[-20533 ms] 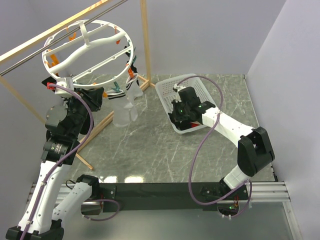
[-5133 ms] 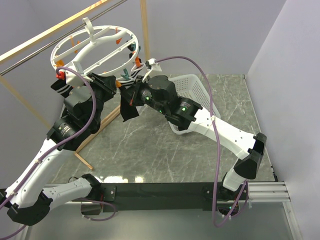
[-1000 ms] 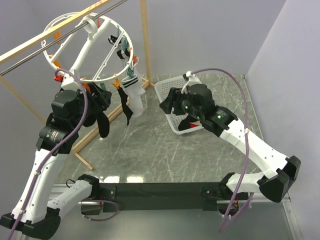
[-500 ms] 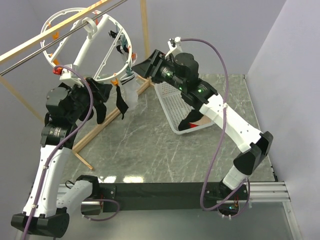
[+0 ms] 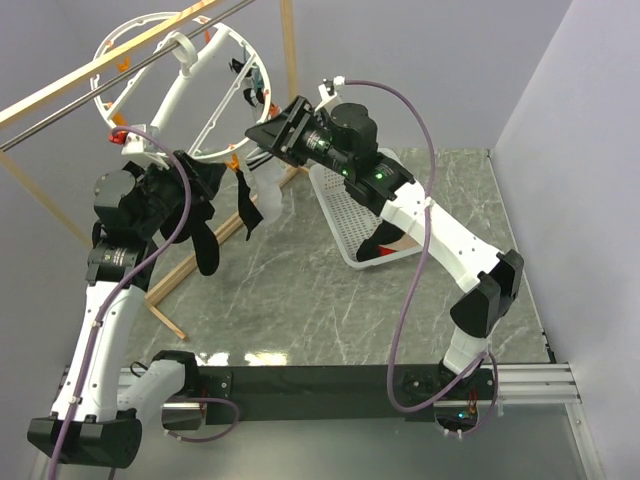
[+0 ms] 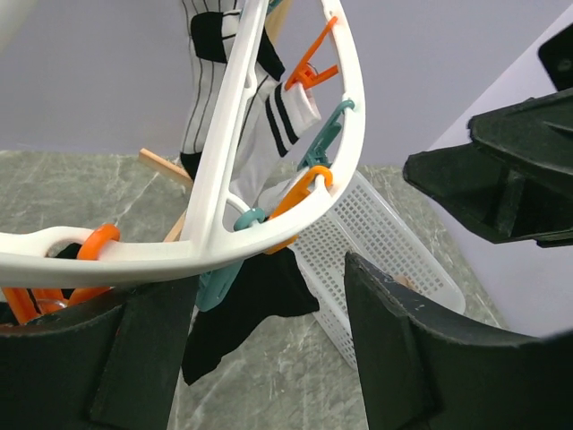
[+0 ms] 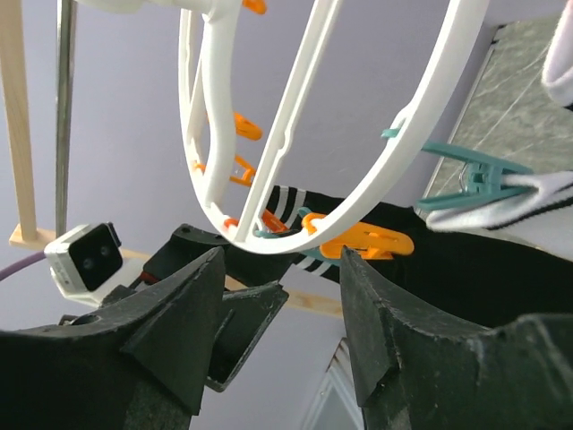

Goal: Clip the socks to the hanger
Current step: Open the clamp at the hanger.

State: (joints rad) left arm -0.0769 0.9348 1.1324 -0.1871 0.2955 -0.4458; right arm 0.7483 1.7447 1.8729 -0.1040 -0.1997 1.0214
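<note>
The hanger hangs by its hook from the metal rod. Its white ring is tilted steeply, with the low rim turned toward the two arms. Under this low rim a black sock hangs down, and just right of it hangs a white sock. A second black sock hangs lower, below the left part of the rim; the top view does not show what carries it.

The left gripper is at the low left part of the hanger's rim. In its wrist view the fingers stand spread apart, the rim passes just above them, and nothing is pinched between them.

The right gripper is at the right side of the rim, just above the white sock. Its jaws are also spread. In its wrist view an orange clip on the rim appears between the fingers, but it is not gripped. Right of this clip, a teal clip bites a white cuff with black stripes.

The basket lies on the table, right of the hanger and lower. A third black sock lies inside it.
</note>
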